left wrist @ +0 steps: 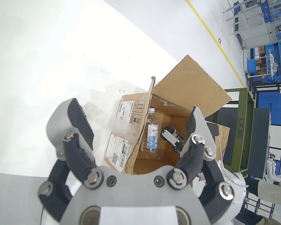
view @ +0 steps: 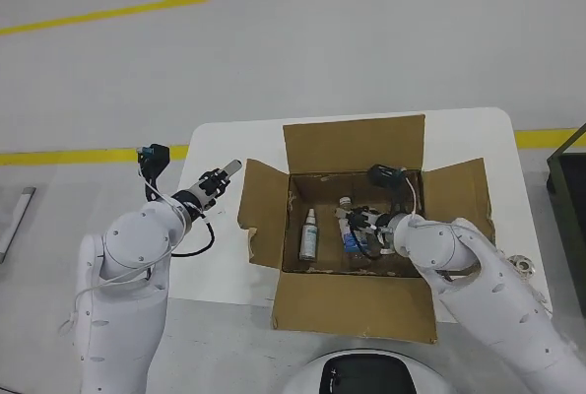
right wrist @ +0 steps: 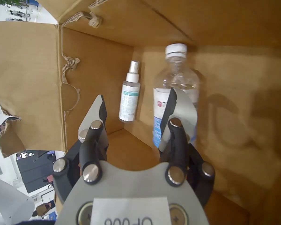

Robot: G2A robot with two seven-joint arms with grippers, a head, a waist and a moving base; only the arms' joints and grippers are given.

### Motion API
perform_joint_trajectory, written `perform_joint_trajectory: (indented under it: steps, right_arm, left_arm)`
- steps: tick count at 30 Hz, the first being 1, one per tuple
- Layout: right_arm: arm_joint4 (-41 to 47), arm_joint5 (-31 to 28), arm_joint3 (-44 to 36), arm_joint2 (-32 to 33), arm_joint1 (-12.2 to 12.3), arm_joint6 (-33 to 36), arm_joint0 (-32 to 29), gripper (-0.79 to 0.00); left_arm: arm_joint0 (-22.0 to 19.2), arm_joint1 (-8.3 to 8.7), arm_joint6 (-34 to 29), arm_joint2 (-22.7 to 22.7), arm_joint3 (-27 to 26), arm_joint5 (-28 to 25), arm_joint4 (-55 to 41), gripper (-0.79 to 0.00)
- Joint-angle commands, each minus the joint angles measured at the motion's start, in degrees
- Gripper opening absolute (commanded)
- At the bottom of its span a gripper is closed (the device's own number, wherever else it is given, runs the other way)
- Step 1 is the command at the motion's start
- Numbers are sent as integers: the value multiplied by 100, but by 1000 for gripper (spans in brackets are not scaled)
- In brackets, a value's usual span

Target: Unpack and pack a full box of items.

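Carefully, with my right gripper point(right wrist: 136, 98) partly open inside the box point(view: 357, 305), I want to straddle the water bottle point(right wrist: 178, 78) lying on its floor, seemingly just beside one finger, before closing.

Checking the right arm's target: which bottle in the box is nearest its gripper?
The water bottle, right beside the right gripper; the smaller spray bottle lies farther off.

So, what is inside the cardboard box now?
A spray bottle and a water bottle lie there, the open right pincer beside them. The arm hides whatever is under it.
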Motion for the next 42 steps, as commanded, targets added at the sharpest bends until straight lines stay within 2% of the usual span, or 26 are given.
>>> perform_joint_trajectory:
  steps: [1,7,17,25,31,35,38,42]
  right_arm:
    - [-68,-13,-83,191,46,86,-132,-785]
    - [-234,70,-51,358,111,369,-274,-785]
    - [-269,152,639,-145,21,792,302,-785]
    - [-76,8,1193,-594,-122,781,756,-785]
    - [79,-202,1192,-703,-181,561,802,-785]
    - [80,-173,636,-371,-116,364,580,-785]
    - [48,-167,-313,223,10,289,111,-785]
    - [-326,-98,-1886,1392,212,184,-736,-785]
  left_arm:
    - [0,0,0,0,0,0,0,0]
    - [0,0,0,0,0,0,0,0]
    - [0,0,0,0,0,0,0,0]
    - [0,0,0,0,0,0,0,0]
    - [0,0,0,0,0,0,0,0]
    - [0,0,0,0,0,0,0,0]
    - [0,0,0,0,0,0,0,0]
    - [0,0,0,0,0,0,0,0]
